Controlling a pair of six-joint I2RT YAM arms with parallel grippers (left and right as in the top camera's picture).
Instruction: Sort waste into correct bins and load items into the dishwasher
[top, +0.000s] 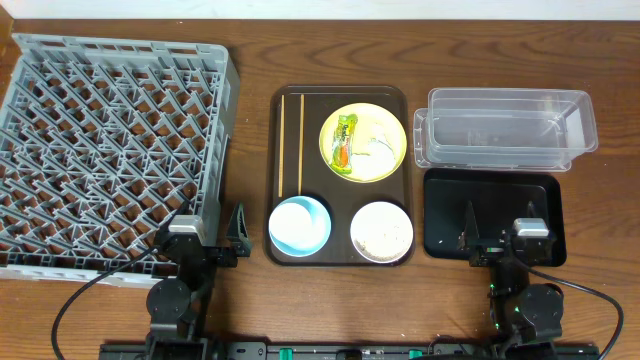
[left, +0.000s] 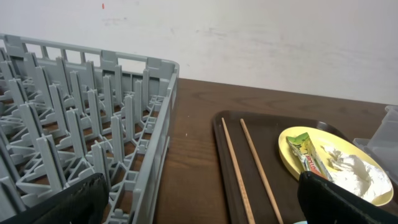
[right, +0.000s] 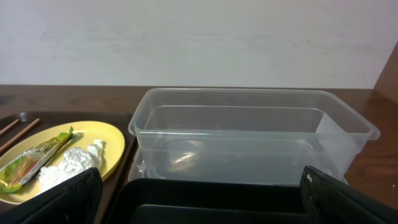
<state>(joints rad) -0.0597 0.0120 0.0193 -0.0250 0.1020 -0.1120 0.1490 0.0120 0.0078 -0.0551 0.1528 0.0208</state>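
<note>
Near edge: I am holding my left pincer (top: 212, 238) with its jaws spread wide and gripping nothing, beside the near right corner of the large grey plastic lattice dish rack (top: 100, 140). My right pincer (top: 498, 235) is likewise gaping and unloaded, hovering over the near end of the shallow glossy black rectangular tray (top: 490, 195).

Centre: the dark brown serving tray (top: 340, 95) is carrying everything awaiting sorting. At its near end, the light blue bowl (top: 299, 224) and the white bowl (top: 381, 231), which holds whitish-brown rice scraps, are sitting side by side. Farther back, the round yellow plate (top: 392, 128) is bearing the green-and-orange snack wrapper (top: 344, 141) and the crumpled white tissue (top: 380, 148); the thin wooden chopsticks (top: 291, 140) are lying along the tray's left side.

Far right: the clear plastic rectangular tub (top: 505, 125) is standing behind the black tray.

Judgement: bins are lying rightward and the rack leftward so that each arm is serving its own side. Nothing is sorted yet.
</note>
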